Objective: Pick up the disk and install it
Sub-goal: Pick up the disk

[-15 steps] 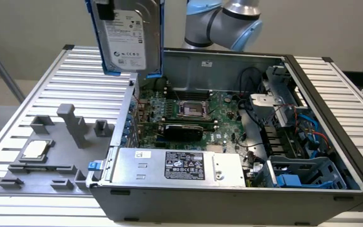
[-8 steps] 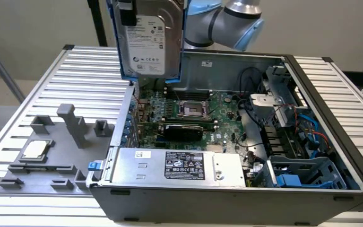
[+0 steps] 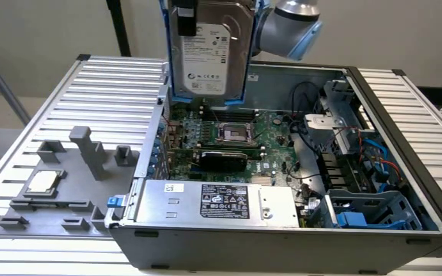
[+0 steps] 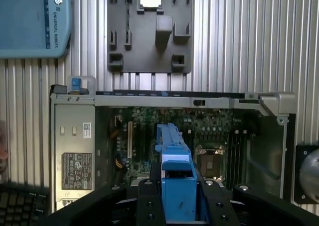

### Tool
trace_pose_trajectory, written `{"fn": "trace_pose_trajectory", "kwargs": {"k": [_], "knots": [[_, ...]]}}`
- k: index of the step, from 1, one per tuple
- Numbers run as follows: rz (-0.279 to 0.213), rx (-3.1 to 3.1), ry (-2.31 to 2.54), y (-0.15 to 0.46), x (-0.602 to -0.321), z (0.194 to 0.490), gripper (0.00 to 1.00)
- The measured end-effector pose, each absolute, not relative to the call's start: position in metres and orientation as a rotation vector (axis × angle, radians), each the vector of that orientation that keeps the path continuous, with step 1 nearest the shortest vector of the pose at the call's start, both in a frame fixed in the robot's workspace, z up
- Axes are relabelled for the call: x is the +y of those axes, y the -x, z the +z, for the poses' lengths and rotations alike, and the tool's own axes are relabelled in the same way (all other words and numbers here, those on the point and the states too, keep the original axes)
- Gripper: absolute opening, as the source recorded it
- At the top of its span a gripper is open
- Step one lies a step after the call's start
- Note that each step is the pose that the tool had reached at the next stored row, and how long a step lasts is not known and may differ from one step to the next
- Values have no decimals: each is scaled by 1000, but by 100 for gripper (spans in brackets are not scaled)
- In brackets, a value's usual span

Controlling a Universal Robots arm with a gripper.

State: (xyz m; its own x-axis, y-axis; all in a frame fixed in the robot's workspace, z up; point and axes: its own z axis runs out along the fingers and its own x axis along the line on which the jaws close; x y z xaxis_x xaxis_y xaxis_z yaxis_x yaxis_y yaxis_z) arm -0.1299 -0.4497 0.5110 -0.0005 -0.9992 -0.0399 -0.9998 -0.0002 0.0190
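Observation:
The disk (image 3: 208,49) hangs upright above the far side of the open computer case (image 3: 282,244), its white label facing the camera and blue carrier rails along both edges. In the wrist view its blue rail (image 4: 174,151) runs edge-on between the black fingers (image 4: 148,196) of my gripper (image 4: 177,183), which is shut on it. Below the disk lies the motherboard (image 3: 229,135) with its CPU socket.
A silver power supply (image 3: 217,201) with a black label sits at the case's near side, and a blue drive bay (image 3: 370,213) at the exterior view's right. A grey fixture plate (image 3: 60,195) holding a small square chip (image 3: 42,181) lies on the ribbed table (image 3: 106,98).

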Motion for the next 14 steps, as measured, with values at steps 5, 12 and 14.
{"fn": "trace_pose_trajectory", "kwargs": {"k": [5,12,14], "knots": [[65,2211,2210,107,-453,510,33],[65,2211,2210,75,-458,508,33],[65,2211,2210,66,-460,507,33]]}}
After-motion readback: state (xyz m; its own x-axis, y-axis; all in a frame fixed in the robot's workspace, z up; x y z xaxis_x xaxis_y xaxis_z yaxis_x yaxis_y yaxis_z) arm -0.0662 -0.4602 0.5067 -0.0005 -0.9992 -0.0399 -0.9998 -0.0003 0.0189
